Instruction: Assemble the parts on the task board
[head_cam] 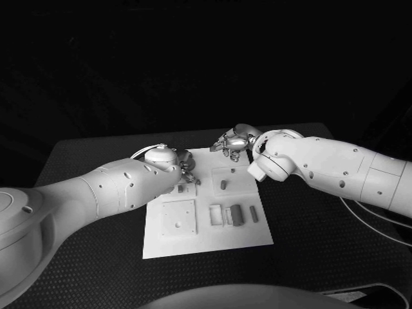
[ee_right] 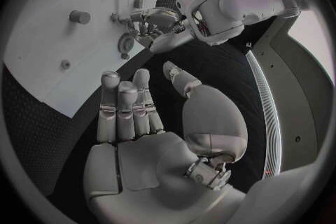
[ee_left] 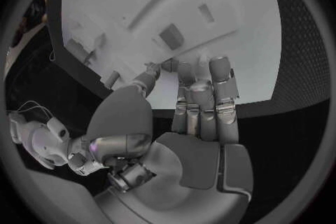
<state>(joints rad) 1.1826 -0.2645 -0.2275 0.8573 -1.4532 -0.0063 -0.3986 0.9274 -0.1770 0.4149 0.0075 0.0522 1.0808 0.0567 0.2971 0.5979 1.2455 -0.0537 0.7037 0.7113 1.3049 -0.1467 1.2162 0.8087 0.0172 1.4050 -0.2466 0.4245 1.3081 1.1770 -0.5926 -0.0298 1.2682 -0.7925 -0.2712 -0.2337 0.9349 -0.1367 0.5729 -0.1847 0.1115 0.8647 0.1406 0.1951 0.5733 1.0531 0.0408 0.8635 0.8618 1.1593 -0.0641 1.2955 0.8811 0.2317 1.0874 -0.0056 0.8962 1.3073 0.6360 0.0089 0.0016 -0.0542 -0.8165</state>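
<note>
Two hands over the task board (head_cam: 206, 241), mid-frame.
Left hand (head_cam: 183, 172) touches a part (head_cam: 181, 188); right hand (head_cam: 232, 143) spread, holding nothing.

My two arms are smooth white shells with rounded joint housings, dotted with small dark screw holes. The left hand (ee_left: 203, 117) and right hand (ee_right: 140, 129) are silver, with segmented metal fingers and broad plated palms. A thin pale cable trails beside my right arm (head_cam: 345, 170)

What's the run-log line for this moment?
left hand: over white plate task board, fingers apart, empty | right hand: at board's far edge, empty | small grey parts: on board
</note>
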